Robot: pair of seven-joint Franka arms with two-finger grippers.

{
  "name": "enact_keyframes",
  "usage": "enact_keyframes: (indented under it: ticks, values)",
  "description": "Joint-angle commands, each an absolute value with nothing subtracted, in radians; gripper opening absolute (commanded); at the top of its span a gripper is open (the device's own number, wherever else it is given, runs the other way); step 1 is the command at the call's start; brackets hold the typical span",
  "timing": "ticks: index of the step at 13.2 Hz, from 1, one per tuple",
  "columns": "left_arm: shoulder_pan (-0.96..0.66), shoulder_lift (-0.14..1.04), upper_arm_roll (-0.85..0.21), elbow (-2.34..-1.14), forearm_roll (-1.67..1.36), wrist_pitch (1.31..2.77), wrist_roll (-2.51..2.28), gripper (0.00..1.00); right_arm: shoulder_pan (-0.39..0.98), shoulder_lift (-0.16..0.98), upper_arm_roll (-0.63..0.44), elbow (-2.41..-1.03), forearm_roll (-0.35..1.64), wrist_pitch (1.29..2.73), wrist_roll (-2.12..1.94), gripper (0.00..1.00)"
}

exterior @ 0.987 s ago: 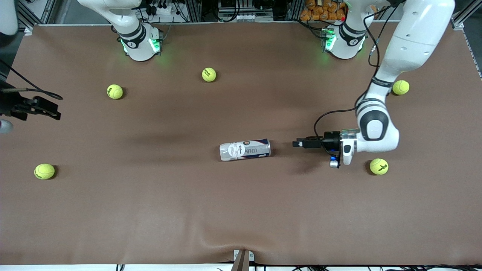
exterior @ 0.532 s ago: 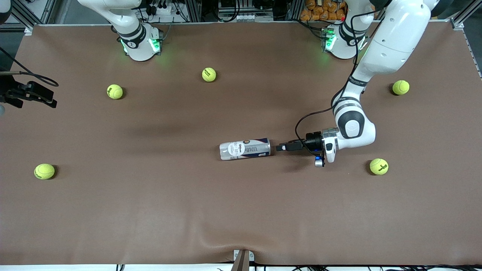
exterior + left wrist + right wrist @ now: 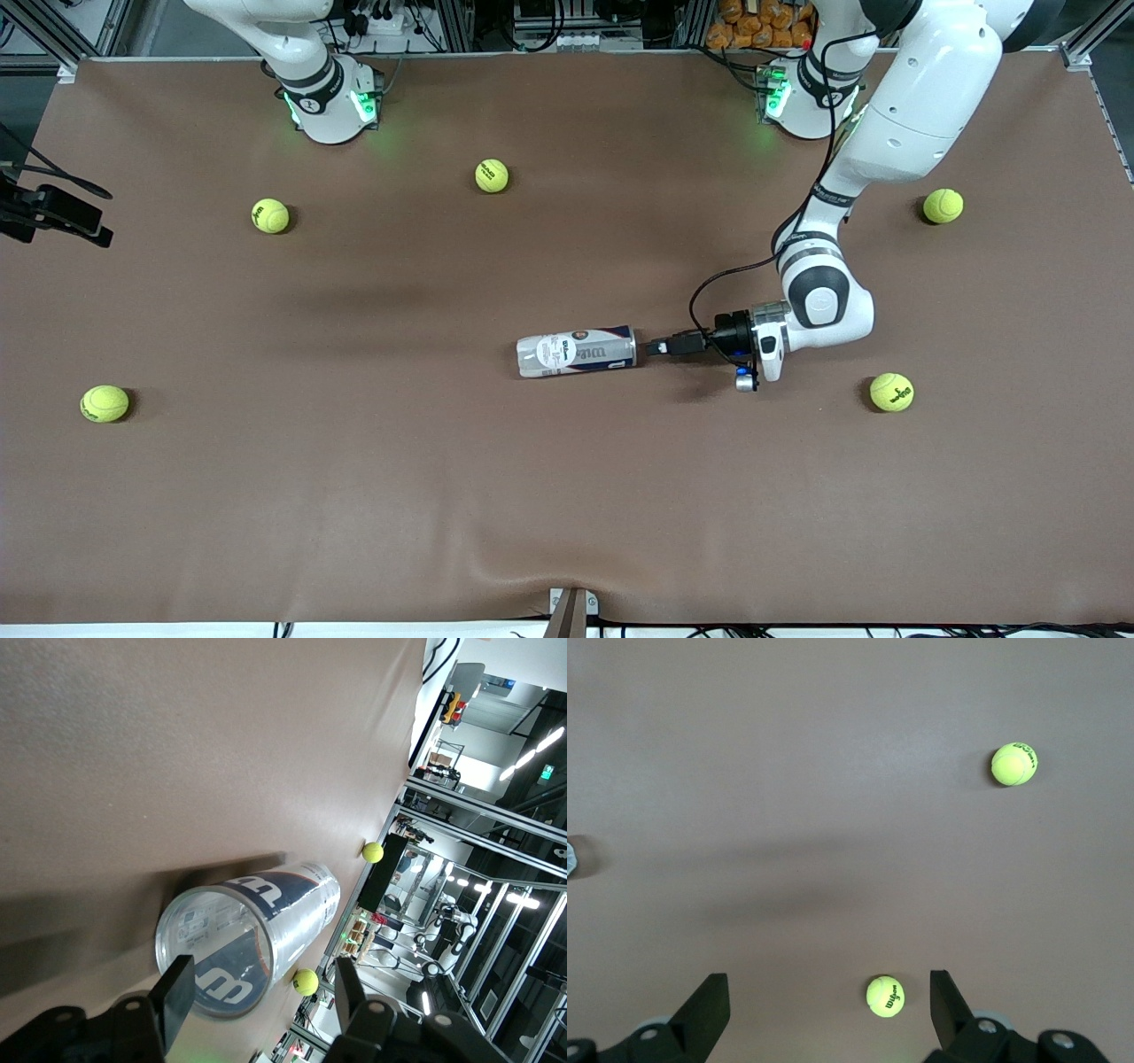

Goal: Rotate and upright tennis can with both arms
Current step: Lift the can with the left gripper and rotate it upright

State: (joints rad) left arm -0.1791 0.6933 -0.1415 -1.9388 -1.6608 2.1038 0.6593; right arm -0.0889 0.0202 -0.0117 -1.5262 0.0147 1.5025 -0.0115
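Tennis can (image 3: 576, 353) beside low left gripper (image 3: 657, 346)

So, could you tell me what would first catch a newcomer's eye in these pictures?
Probably the clear plastic tennis can with the white and navy label, lying on its side mid-table on the brown table cover. The left pincer sits level with the can's open end, fingers open on either side of the rim. Yellow-green tennis balls lie scattered around, while the right pincer waits open above the table's edge.
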Motion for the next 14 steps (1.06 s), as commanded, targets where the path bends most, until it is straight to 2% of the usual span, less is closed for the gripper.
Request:
enact_keyframes:
  ticks: [1,2,6,8,10,11,12,14]
  values:
    - [-0.193,0.726,-0.144,-1.925,-1.716,2.109,0.716,0.68,-0.110,0.018,0.002,-1.508,0.043,1.494,-0.009,1.00]
    - [-0.201,0.730,-0.149,-1.925,-1.745,2.109,0.733,0.67,-0.106,0.021,0.003,-1.491,0.041,1.491,-0.002,1.00]
    - [-0.227,0.770,-0.153,-1.884,-1.821,2.109,0.752,0.54,-0.107,0.029,0.003,-1.491,0.044,1.489,-0.002,1.00]
    - [-0.253,0.776,-0.153,-1.878,-1.882,2.109,0.753,0.40,-0.103,0.031,0.005,-1.491,0.044,1.494,0.002,1.00]
    - [-0.259,0.773,-0.153,-1.873,-1.890,2.109,0.752,0.18,-0.101,0.031,0.005,-1.491,0.044,1.494,0.003,1.00]
    - [-0.259,0.766,-0.152,-1.871,-1.887,2.111,0.749,0.03,-0.101,0.031,0.005,-1.491,0.044,1.493,0.002,1.00]
    - [-0.259,0.758,-0.147,-1.864,-1.873,2.112,0.739,0.00,-0.100,0.032,0.005,-1.491,0.044,1.490,0.000,1.00]
    - [-0.256,0.726,-0.146,-1.852,-1.841,2.138,0.718,0.00,-0.100,0.037,0.005,-1.491,0.044,1.489,0.002,1.00]
